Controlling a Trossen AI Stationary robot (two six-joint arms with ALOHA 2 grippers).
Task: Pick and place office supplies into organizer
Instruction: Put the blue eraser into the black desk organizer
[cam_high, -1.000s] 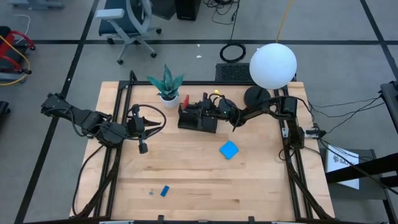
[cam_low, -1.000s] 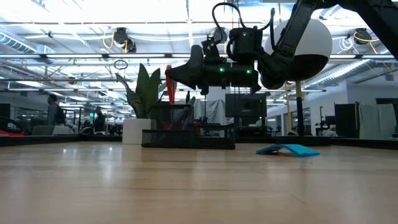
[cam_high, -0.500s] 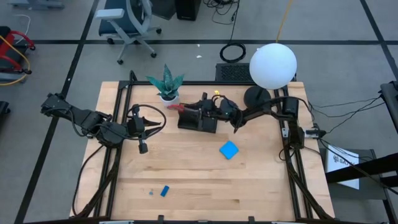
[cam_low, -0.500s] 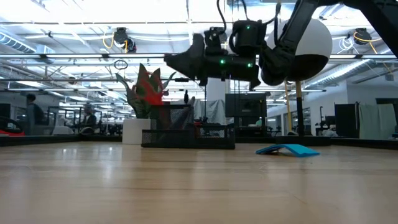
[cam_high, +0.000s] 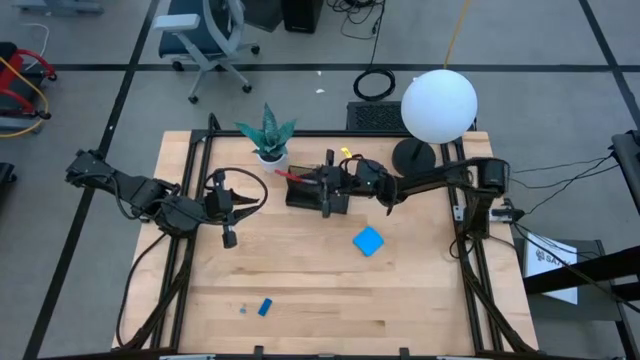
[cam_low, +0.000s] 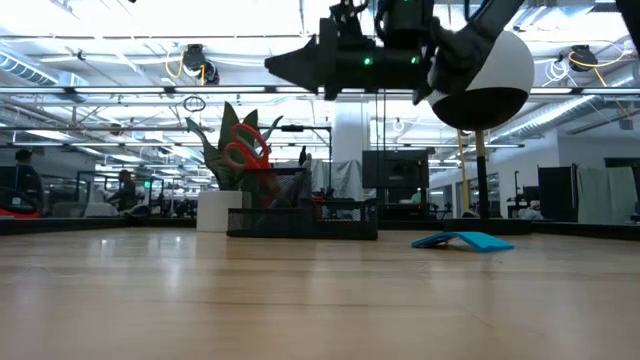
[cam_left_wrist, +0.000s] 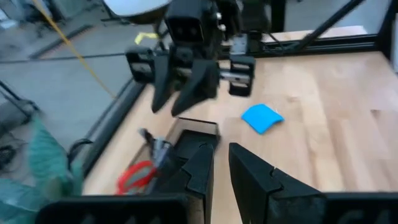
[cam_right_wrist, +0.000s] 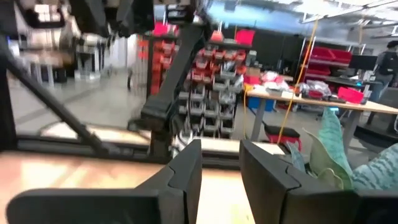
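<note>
The black organizer (cam_high: 318, 196) stands near the table's far edge. The red-handled scissors (cam_high: 286, 174) stick into its left end, handles (cam_low: 245, 150) leaning out toward the plant. My right gripper (cam_high: 326, 188) hovers open above the organizer, clear of it, with nothing between its fingers (cam_right_wrist: 186, 168). The blue notepad (cam_high: 368, 241) lies bent, right of centre, and a tiny blue block (cam_high: 265, 307) lies near the front edge. My left gripper (cam_high: 230, 238) waits at the table's left, held up off the table, fingers nearly together and empty (cam_left_wrist: 222, 168).
A potted plant (cam_high: 268, 138) stands just left of the organizer, and a lamp with a white globe (cam_high: 438, 105) and round black base stands to its right. Bare wood lies between the notepad and the front edge.
My right gripper has let go of the scissors and risen above the organizer. The scissors, upright before, have tipped over toward the plant, blades staying in the organizer.
</note>
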